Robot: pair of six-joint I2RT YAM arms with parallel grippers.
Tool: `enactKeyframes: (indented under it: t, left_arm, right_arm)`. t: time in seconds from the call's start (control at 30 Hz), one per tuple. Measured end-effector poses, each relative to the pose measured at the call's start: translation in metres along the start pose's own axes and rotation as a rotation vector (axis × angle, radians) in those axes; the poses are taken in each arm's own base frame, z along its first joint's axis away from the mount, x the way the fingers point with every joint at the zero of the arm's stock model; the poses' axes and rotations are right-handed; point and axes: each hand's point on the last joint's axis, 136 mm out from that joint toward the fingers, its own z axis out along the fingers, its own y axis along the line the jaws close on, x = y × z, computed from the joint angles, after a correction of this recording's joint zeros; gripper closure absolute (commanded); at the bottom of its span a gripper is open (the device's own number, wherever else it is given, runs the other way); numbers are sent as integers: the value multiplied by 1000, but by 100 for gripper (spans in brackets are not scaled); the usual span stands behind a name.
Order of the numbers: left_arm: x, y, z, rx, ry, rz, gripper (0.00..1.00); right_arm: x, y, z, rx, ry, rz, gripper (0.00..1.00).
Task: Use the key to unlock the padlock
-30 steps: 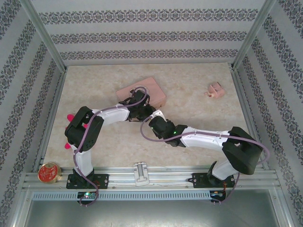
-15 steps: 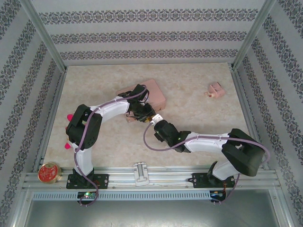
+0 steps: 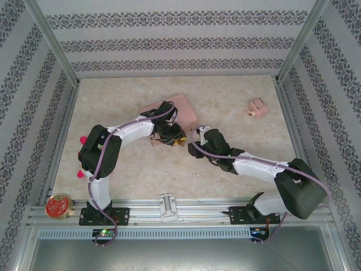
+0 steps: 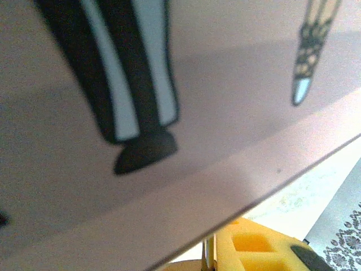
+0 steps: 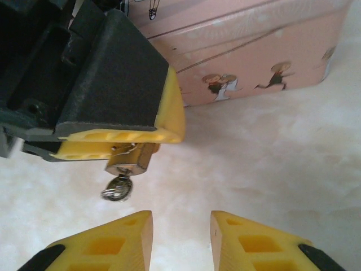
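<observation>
Mira: From above, where were the arms?

Jonas: The left tool (image 3: 172, 137) was at the near edge of the pink tin (image 3: 172, 110), in the middle of the tabletop (image 3: 237, 169). The right tool (image 3: 197, 137) was just beside it, on its right side. What the left one carried was too small to tell there. A small pink lump (image 3: 257, 106) lay well apart, near the far right corner.

Mira: And the camera on the left wrist?

Jonas: It was very close and blurred. The pink side of the tin took most of the picture, with a drawn striped leg on it. One yellow finger (image 4: 254, 248) showed at the bottom edge. I could not tell the grip from there.

Mira: And the right wrist?

Jonas: That one was clear. The left tool was clamped on the padlock (image 5: 132, 159). Its brass body stuck out under the yellow pads (image 5: 172, 110), near the tin. The key (image 5: 117, 188) hung from the bottom of the padlock. The two yellow fingers (image 5: 113, 243) of the right tool stood apart, just below the key and not touching it.
</observation>
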Motion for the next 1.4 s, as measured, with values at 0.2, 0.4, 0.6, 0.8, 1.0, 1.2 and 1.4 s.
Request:
enactKeyframes:
  t: [0.2,0.4,0.6,0.8,1.0,1.2,1.4]
  left_arm:
    - [-2,-2,1,15,-9,1,80]
    - [-3,-3,2,24,-13,1,79]
    - [-3,-3,2,28,-15,2,79]
    - [-3,-3,2,32,-17,4,79]
    - [-3,-3,2,36,-19,3,79]
    - [-3,-3,2,44,-23,1,77]
    - [-6,-5,4,62,-39,8,69]
  right_arm:
    - [1,21,-2,-134,32,218,71]
    - [0,26,3,-180,49,322,73]
    - [8,22,13,-174,77,379,73]
    - [3,25,16,-194,62,396,73]
    - [3,24,19,-197,57,402,78]
    - [2,20,24,-195,50,417,81]
    - [-1,21,29,-218,43,440,92]
